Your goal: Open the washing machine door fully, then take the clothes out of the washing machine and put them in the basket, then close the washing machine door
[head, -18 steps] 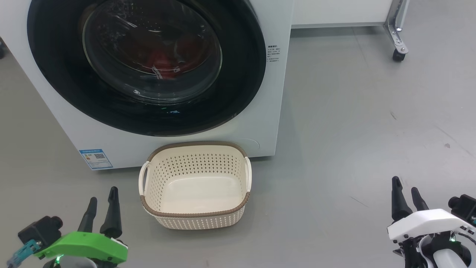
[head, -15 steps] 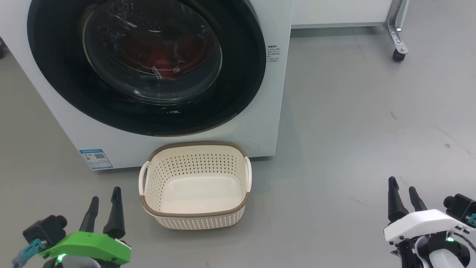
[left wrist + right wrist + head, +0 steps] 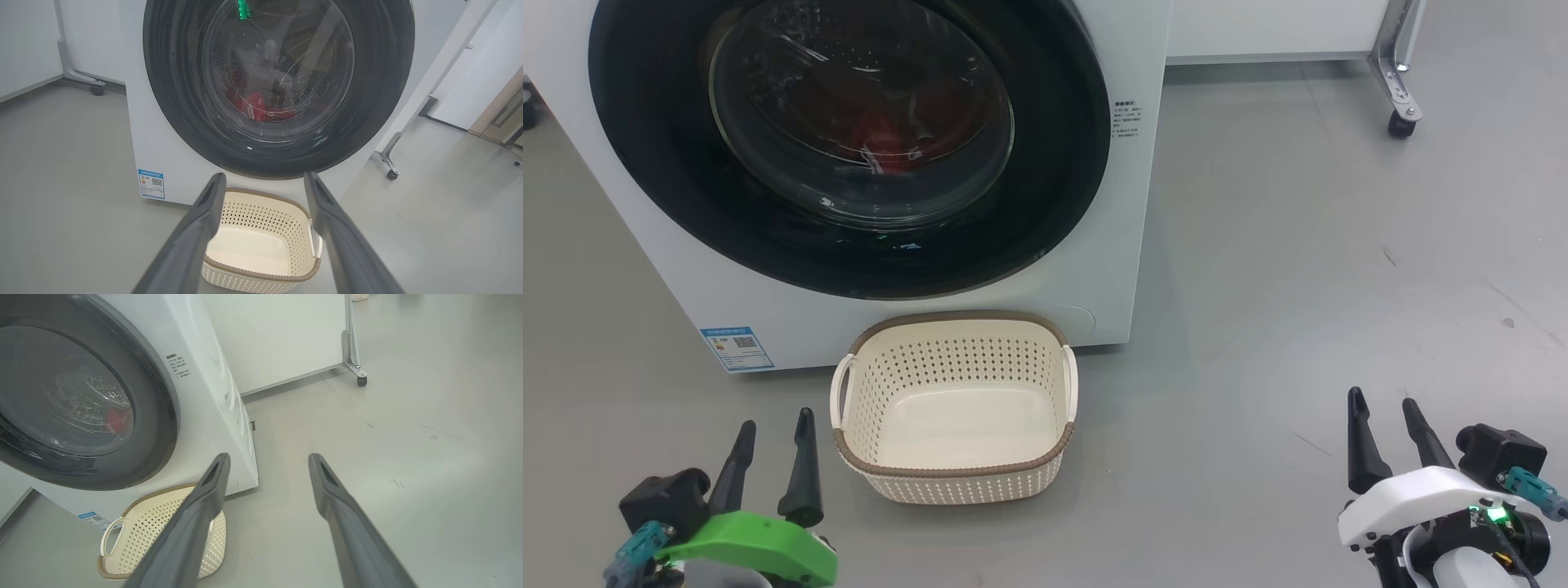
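The white washing machine (image 3: 1119,269) stands ahead, its round black-rimmed door (image 3: 1062,163) flat against the front. Behind the glass bowl lie the red clothes (image 3: 882,139), also seen as red clothes (image 3: 261,107) in the left wrist view. The cream basket (image 3: 956,482) sits empty on the floor right before the machine. My left gripper (image 3: 774,425) hovers open just left of the basket. Far off to the right, my right gripper (image 3: 1382,402) is open over bare floor. Both hold nothing.
Grey floor (image 3: 1298,286) spreads to the right of the machine. A white panel on a metal leg with a caster (image 3: 1398,122) stands at the back right. A blue sticker (image 3: 737,349) marks the machine's lower left corner.
Both grippers have drifted inward: the left one right toward the basket, the right one left. The head view has shifted slightly. Door, clothes and basket are unchanged.
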{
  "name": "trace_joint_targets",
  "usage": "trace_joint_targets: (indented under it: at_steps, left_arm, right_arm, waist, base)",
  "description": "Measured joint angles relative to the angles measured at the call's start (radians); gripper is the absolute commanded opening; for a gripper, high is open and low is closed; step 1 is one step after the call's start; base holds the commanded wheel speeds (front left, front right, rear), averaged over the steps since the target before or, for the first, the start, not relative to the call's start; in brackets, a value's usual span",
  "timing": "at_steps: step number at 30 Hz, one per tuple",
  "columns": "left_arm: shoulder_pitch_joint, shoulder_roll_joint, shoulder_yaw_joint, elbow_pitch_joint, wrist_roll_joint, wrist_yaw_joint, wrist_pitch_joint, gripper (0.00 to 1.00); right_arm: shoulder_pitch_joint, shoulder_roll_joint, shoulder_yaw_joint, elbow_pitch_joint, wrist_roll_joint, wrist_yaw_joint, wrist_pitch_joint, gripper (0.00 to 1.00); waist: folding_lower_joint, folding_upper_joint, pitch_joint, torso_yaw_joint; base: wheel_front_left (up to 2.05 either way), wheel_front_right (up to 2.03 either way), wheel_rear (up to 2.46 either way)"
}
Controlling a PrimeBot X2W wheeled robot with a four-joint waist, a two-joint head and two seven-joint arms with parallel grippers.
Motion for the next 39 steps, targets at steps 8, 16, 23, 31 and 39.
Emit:
trace_joint_targets:
  at_steps: [8, 16, 23, 31, 39]
  left_arm:
    - [0.0, -0.005, -0.009, 0.001, 0.098, 0.017, -0.028, 1.0]
    - [0.0, -0.005, -0.02, 0.006, 0.193, 0.026, -0.054, 1.0]
    - [0.0, -0.005, -0.032, 0.016, 0.282, 0.035, -0.08, 1.0]
    - [0.0, -0.008, -0.033, 0.038, 0.322, 0.035, -0.092, 1.0]
    - [0.0, -0.012, -0.026, 0.053, 0.322, 0.035, -0.092, 1.0]
  right_arm:
    - [0.0, -0.001, 0.031, -0.007, -0.108, -0.017, -0.03, 1.0]
    - [0.0, -0.001, 0.056, -0.014, -0.216, -0.034, -0.056, 1.0]
    - [0.0, -0.001, 0.08, -0.02, -0.306, -0.047, -0.082, 1.0]
    - [0.001, 0.0, 0.087, -0.024, -0.351, -0.052, -0.088, 1.0]
    - [0.005, 0.008, 0.066, -0.024, -0.351, -0.06, -0.088, 1.0]
  waist:
    - [0.0, 0.0, -0.001, 0.002]
    - [0.0, 0.0, -0.001, 0.004]
    - [0.0, 0.0, -0.002, 0.004]
    - [0.0, 0.0, -0.002, 0.002]
    - [0.0, 0.0, -0.003, 0.001]
  base:
    - [0.0, 0.0, 0.0]
    - [0.0, 0.0, 0.0]
    - [0.0, 0.0, 0.0]
    - [0.0, 0.0, 0.0]
    - [0.0, 0.0, 0.0]
